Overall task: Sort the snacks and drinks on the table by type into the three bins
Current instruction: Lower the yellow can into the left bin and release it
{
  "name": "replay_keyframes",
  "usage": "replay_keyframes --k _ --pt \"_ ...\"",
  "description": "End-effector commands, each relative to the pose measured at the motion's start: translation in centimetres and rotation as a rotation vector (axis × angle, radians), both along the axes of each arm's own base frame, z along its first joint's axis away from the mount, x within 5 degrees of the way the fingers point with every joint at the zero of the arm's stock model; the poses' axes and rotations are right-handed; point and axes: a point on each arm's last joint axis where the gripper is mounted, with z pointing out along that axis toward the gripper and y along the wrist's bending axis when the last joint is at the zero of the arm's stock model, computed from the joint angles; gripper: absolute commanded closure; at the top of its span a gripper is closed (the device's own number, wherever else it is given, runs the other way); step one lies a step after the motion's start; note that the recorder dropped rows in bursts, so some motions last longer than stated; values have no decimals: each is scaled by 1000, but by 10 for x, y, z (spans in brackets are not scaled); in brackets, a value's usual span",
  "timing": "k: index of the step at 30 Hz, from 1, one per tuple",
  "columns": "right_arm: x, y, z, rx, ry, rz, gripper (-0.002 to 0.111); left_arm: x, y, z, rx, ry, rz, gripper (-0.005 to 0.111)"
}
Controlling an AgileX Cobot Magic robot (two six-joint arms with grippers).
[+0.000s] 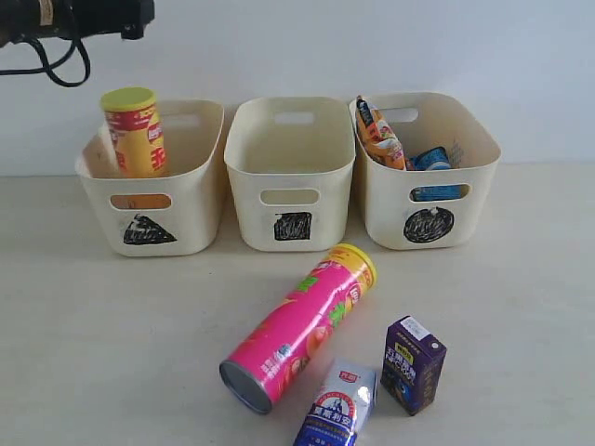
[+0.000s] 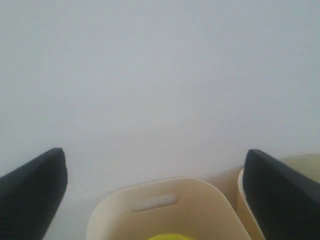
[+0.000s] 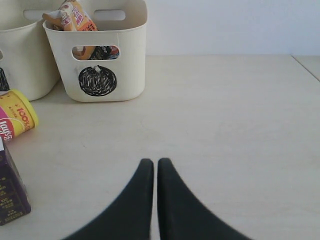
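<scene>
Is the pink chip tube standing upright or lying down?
Lying down: the pink chip tube rests on its side on the table.

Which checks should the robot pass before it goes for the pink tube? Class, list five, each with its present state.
1. Left hand open and empty: ok.
2. Yellow tube standing in triangle bin, not held: ok.
3. Pink tube lying uncovered on the table: ok.
4. Gap between Pink tube and white carton: cannot tell.
5. Right hand open for a grasp: not ok, it is shut.
</scene>
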Motion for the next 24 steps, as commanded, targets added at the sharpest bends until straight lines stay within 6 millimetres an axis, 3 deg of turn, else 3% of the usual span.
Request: replay_keyframes --k 1,5,10,16,21,24 --pt "0 0 0 -1 -6 -1 108 -18 6 4 35 25 31 48" --pt "0 0 0 -1 -6 -1 108 -39 6 10 67 1 -13 102" --pt "0 0 0 -1 -6 -1 108 -62 11 18 116 -3 -6 103" --pt "0 0 0 1 -6 -1 108 -82 12 7 125 41 -10 103" --pt "0 0 0 1 -6 -1 108 -95 -4 -3 184 72 -52 103" --pt "0 0 0 1 -6 -1 108 -105 -31 -9 293 120 -76 103"
